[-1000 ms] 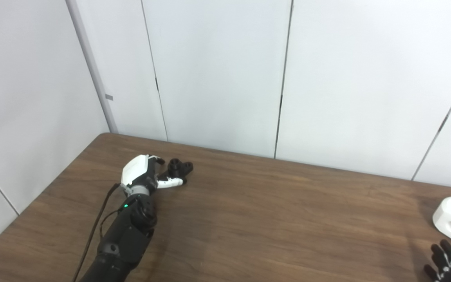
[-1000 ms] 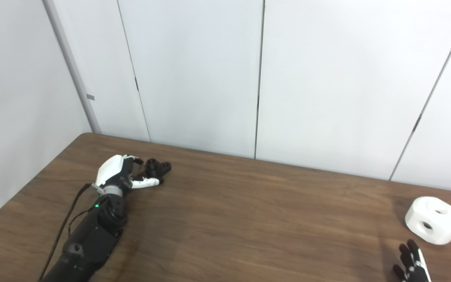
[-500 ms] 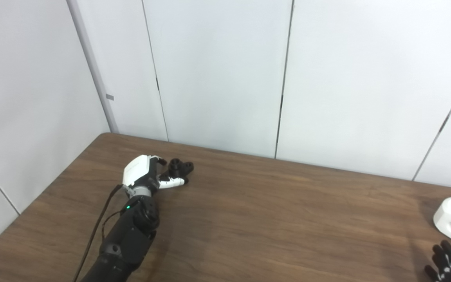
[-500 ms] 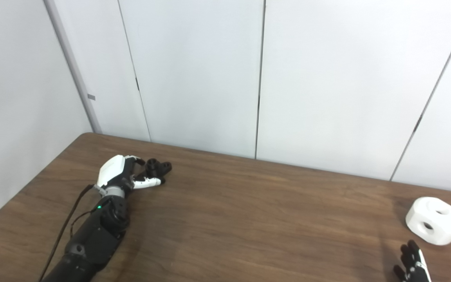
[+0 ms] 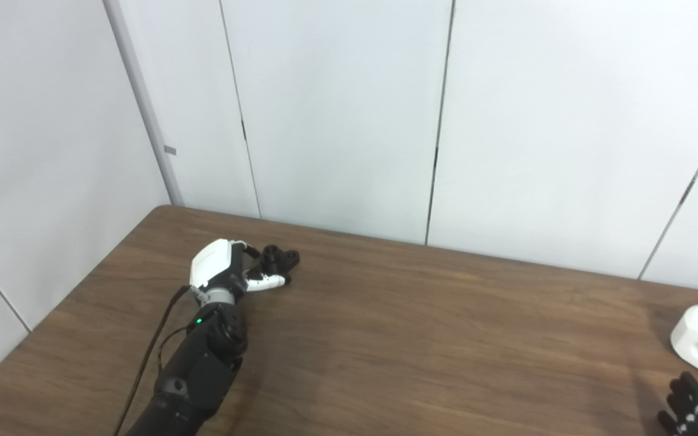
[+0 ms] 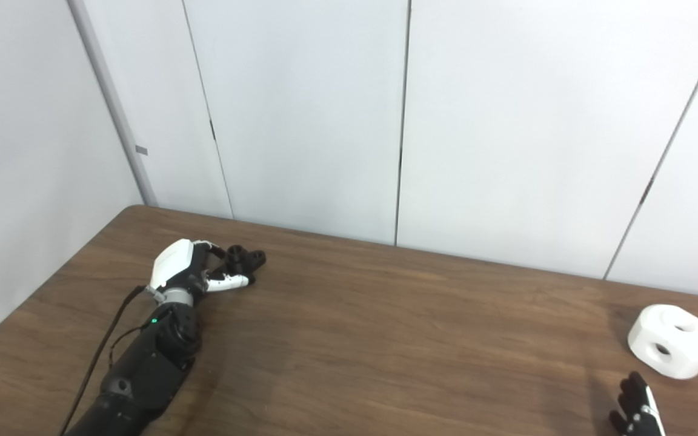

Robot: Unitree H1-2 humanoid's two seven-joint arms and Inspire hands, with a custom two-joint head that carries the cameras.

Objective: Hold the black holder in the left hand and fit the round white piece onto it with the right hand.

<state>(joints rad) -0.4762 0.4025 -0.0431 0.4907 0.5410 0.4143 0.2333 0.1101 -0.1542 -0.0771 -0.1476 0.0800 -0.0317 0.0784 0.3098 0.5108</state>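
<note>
The left hand reaches far up the left side of the brown wooden desk, its white back turned upward and its arm running in from the bottom edge with a thin black cable alongside. The black holder lies on the desk near the far edge, just past this hand. The thumb runs along the holder's near side and the fingers curl toward its far left side, so the hand brackets the holder; it seems to touch it, but at this size it is hard to tell whether the grip has actually closed, and the holder looks to be resting on the desk.

The round white piece sits well apart from the holder, near the right end of the desk, a chunky rounded block with a round hole in the side facing the camera and another in its top. The right hand shows only at the bottom right corner, just short of the white piece and not touching it. Its dark fingers are spread and hold nothing.

Behind the desk stand plain white wall panels with dark vertical seams
</note>
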